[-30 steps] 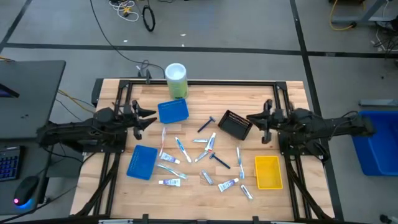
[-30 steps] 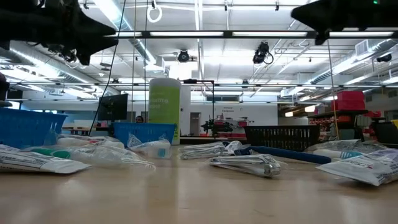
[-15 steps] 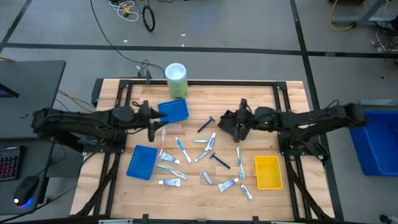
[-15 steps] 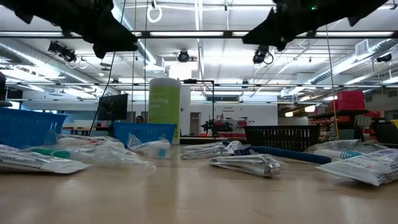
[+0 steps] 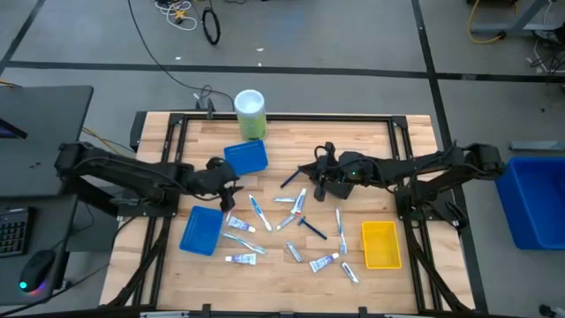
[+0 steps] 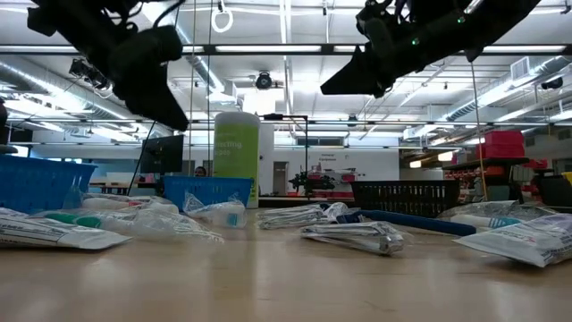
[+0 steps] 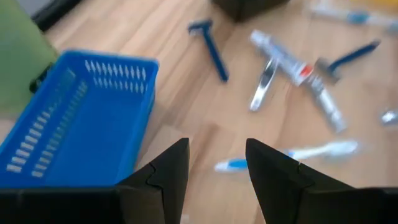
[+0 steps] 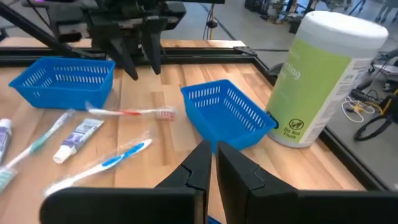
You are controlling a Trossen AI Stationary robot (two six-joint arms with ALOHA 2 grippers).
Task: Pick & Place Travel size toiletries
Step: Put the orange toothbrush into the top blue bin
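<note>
The travel size toiletries (image 5: 291,221) lie scattered flat on the wooden table's middle: white tubes (image 5: 240,259), toothbrushes (image 5: 258,210) and dark blue razors (image 5: 292,177). My left gripper (image 5: 236,187) hovers open above the table, between the two blue trays, with a toothbrush (image 7: 292,154) on the table ahead of it and nothing between its fingers. My right gripper (image 5: 305,171) hovers shut and empty above a razor at the far side of the pile. In the right wrist view my right gripper (image 8: 211,165) faces the far blue tray (image 8: 227,115).
One blue tray (image 5: 245,157) sits at the far left of the pile and another (image 5: 201,230) at the near left. A yellow tray (image 5: 381,244) is at the near right, a black tray (image 6: 402,197) under my right arm. A tall green-and-white cylinder (image 5: 250,113) stands at the far edge.
Both arms have reached in from the table's sides toward the middle and sunk a little. My left gripper went toward the right edge and tipped downward. My right gripper went toward the left edge, passing over the black tray. No toiletry has moved.
</note>
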